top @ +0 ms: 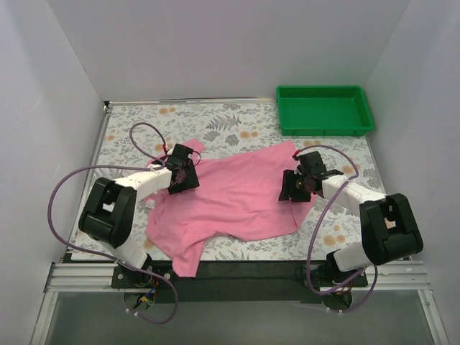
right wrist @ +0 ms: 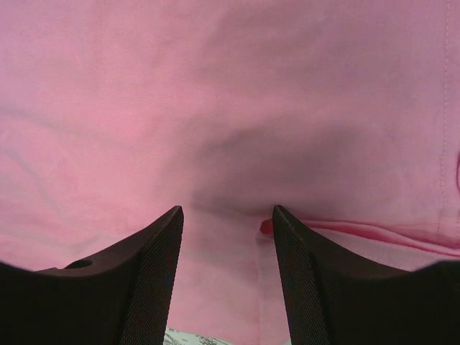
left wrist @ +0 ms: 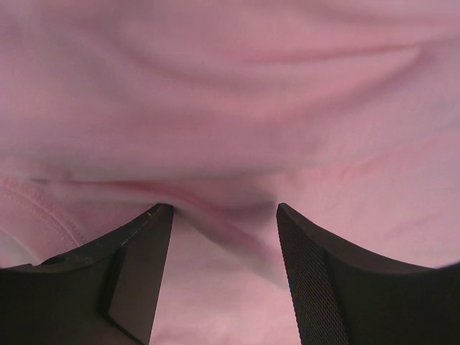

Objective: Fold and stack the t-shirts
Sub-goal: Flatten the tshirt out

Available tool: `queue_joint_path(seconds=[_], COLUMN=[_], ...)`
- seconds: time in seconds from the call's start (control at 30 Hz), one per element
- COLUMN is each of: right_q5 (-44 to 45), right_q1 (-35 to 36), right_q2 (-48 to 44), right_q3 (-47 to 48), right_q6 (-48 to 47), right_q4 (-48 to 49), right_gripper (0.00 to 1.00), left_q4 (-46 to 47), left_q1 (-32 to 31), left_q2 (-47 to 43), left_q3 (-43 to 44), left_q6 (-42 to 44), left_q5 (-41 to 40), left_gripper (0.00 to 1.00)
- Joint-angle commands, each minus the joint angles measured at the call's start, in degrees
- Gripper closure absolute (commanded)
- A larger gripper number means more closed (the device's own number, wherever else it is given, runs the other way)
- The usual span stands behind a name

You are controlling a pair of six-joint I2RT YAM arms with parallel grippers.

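A pink t-shirt [top: 237, 194] lies crumpled and partly spread on the floral table, one sleeve trailing toward the near edge. My left gripper [top: 185, 175] is down on the shirt's left edge. In the left wrist view it [left wrist: 224, 208] is open, its fingertips pressed into the fabric [left wrist: 230, 108] with a fold between them. My right gripper [top: 293, 188] is down on the shirt's right edge. In the right wrist view it [right wrist: 227, 210] is open, with pink fabric [right wrist: 230, 93] and a hem between the fingers.
A green plastic tray [top: 325, 128] stands at the back right corner. White walls enclose the floral table [top: 230, 126] on the left, back and right. A strip of floral cloth [right wrist: 190, 338] shows under the shirt in the right wrist view.
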Motion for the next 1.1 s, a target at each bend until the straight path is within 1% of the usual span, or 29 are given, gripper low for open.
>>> queue_joint_path(seconds=[0.0, 0.1, 0.13, 0.2, 0.23, 0.27, 0.33, 0.4, 0.47, 0.57, 0.6, 0.63, 0.67, 0.77, 0.8, 0.9, 0.93, 1.07], right_q5=[4.24, 6.88, 7.32, 7.77, 7.77, 9.33, 9.18, 8.47, 8.47, 8.91, 9.52, 9.7, 9.79, 9.26, 9.96, 11.36, 11.72, 14.53], right_q1=[-0.24, -1.56, -2.08, -3.84, -4.28, -4.63, -4.64, -4.64, -4.64, -4.55, -4.64, -4.46, -4.46, -3.59, -3.32, -1.65, -0.87, 0.63], right_q2=[3.67, 8.15, 10.07, 11.84, 12.98, 13.17, 12.56, 11.33, 8.35, 4.04, 2.99, 1.32, 0.43, -1.68, -2.03, -0.99, -0.46, 2.62], right_q3=[1.78, 4.59, 5.47, 7.32, 9.59, 10.74, 13.9, 15.06, 15.15, 13.05, 12.26, 11.55, 9.98, 8.47, 7.95, 8.2, 8.55, 11.45], right_q6=[-1.06, -1.51, -1.51, -1.6, -1.86, -2.12, -2.65, -2.83, -2.91, -3.26, -3.35, -3.35, -3.44, -3.7, -3.79, -3.88, -3.79, -3.09], right_q4=[1.13, 1.57, 1.92, 2.01, 1.92, 1.75, 0.7, -0.01, -0.88, -1.94, -2.29, -2.82, -2.91, -3.44, -3.61, -3.7, -3.61, -3.7], right_gripper=[0.49, 0.49, 0.48, 0.48, 0.48, 0.48, 0.48, 0.48, 0.47, 0.47, 0.47, 0.47, 0.47, 0.48, 0.49, 0.5, 0.52, 0.55], left_q4=[1.81, 1.99, 1.9, 0.68, 0.06, -0.55, -1.52, -2.66, -4.68, -5.65, -6.26, -6.36, -7.05, -8.89, -9.6, -11.98, -12.33, -11.55], left_q1=[1.53, 2.24, 2.41, 3.2, 3.47, 3.73, 4.17, 4.17, 4.17, 4.17, 4.26, 4.17, 4.17, 4.17, 4.17, 4.17, 4.17, 4.17], left_q2=[8.65, 13.06, 16.29, 19.3, 22.27, 23.43, 24.84, 24.94, 22.49, 17.4, 12.94, 10.55, 5.39, -2.46, -6.84, -13.02, -16.77, -24.09], left_q3=[3.89, 8.2, 11.52, 15.84, 20.65, 22.87, 27.0, 31.75, 33.96, 31.69, 28.55, 26.17, 21.79, 14.56, 10.1, 4.01, 0.51, -6.63], left_q6=[-1.12, 0.1, 0.46, 1.51, 1.86, 2.39, 4.15, 5.2, 5.91, 5.56, 5.12, 4.16, 3.8, 1.17, 0.12, -3.05, -3.75, -6.48], left_q5=[-0.18, -1.06, -1.15, -1.93, -1.94, -1.85, -2.81, -3.34, -4.05, -4.05, -4.05, -4.05, -3.87, -4.4, -4.4, -3.7, -3.0, -2.38], left_gripper=[0.44, 0.44, 0.44, 0.44, 0.43, 0.43, 0.42, 0.38, 0.29, 0.27, 0.27, 0.27, 0.27, 0.26, 0.27, 0.27, 0.27, 0.28])
